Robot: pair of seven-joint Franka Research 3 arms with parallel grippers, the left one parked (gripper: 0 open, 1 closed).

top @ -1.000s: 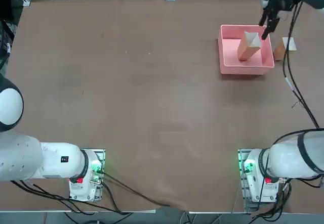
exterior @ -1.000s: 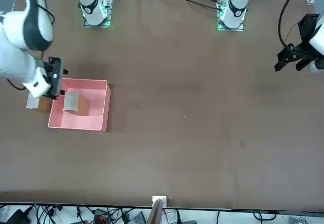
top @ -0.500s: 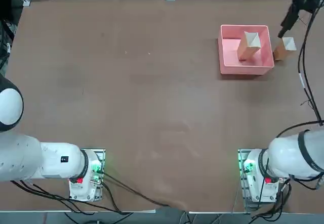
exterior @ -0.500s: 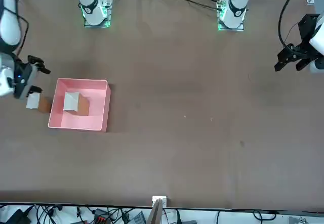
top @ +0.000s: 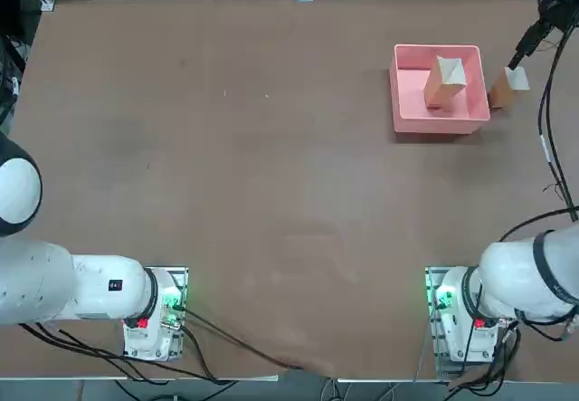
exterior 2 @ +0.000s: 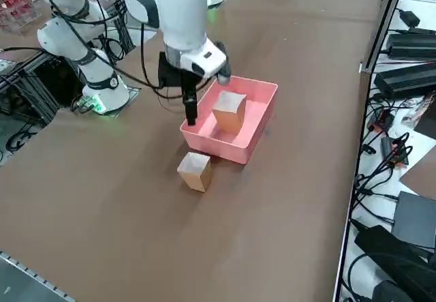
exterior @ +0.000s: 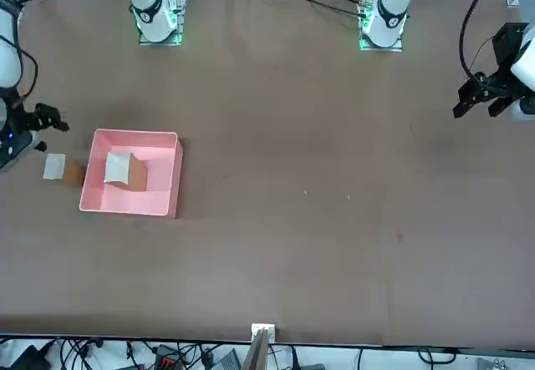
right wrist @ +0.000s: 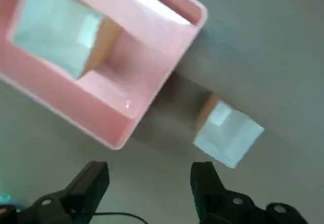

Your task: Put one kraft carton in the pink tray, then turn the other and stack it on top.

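Note:
The pink tray [top: 409, 111] lies at the table's far right, but at the left in the front view [exterior: 165, 185] and near the middle in the side view [exterior 2: 223, 149]. One kraft carton [top: 445, 82] stands inside it, tilted [exterior 2: 229, 110] [right wrist: 58, 32]. The other kraft carton [top: 502, 89] sits on the table just outside the tray's right wall [exterior: 67, 170] [exterior 2: 195, 170] [right wrist: 229, 133]. My right gripper [top: 521, 54] hangs raised above the table by this loose carton, slightly past it. It is open, with nothing between its fingers [right wrist: 205, 183].
The table's far edge runs beyond the loose carton. Cables and black power units [exterior 2: 409, 77] lie beyond that edge. My right arm's base [top: 452, 315] is at the near edge, far from the tray.
My right gripper has swung from the tray's right wall outward to the right, past the loose carton. Both cartons and the tray stay where they were.

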